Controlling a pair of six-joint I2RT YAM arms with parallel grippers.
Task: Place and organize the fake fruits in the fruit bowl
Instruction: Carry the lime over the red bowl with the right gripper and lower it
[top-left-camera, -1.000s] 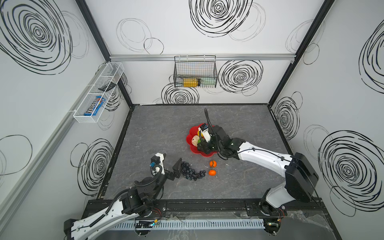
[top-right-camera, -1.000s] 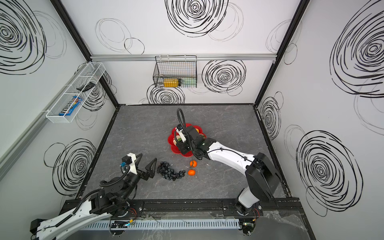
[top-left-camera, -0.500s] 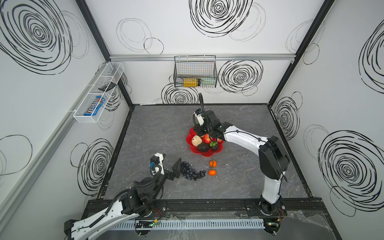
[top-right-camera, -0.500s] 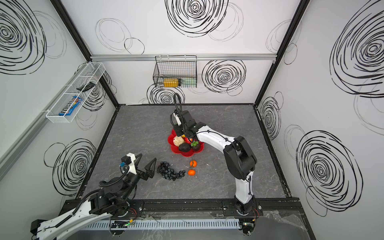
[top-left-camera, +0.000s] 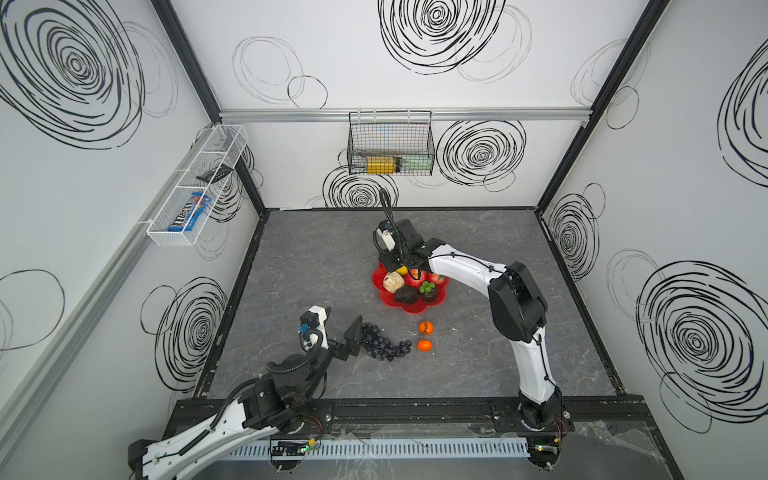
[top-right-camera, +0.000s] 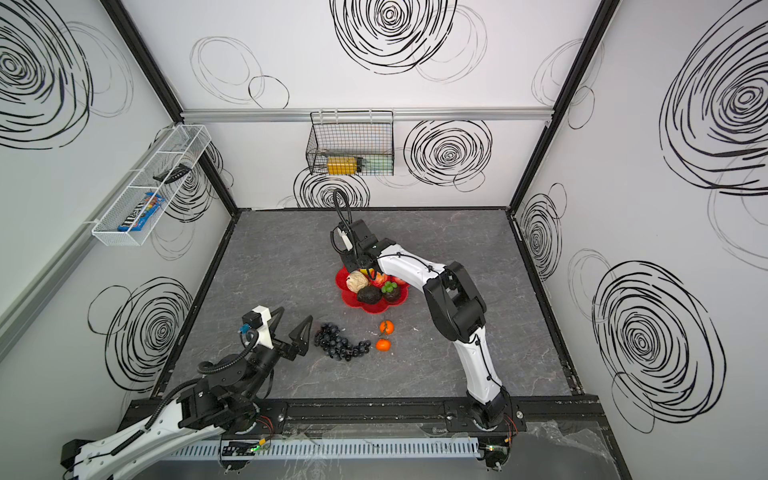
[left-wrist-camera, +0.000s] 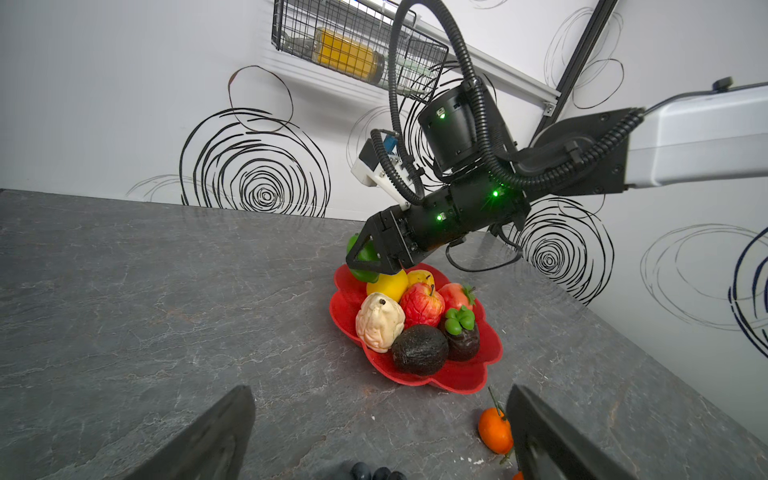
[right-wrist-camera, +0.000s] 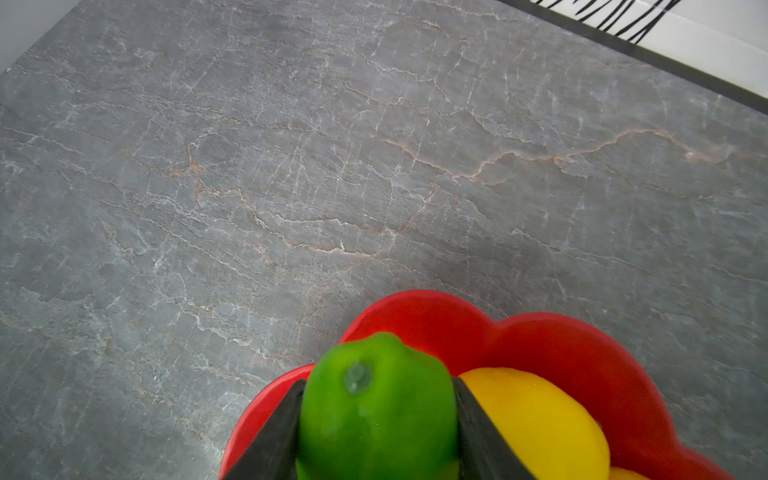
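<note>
place: robot lab cell — shown by: swirl-marked white walls (top-left-camera: 332, 62) | black frame posts (top-left-camera: 183, 54) | rail-mounted arms (top-left-camera: 465, 266)

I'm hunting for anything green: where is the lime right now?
The right wrist view shows the lime clamped in the right gripper over the far edge of the red fruit bowl, beside the yellow lemon.

fruit bowl (left-wrist-camera: 465, 376) crowded, grapes (top-right-camera: 338, 343) before left hand (top-right-camera: 296, 314)
</note>
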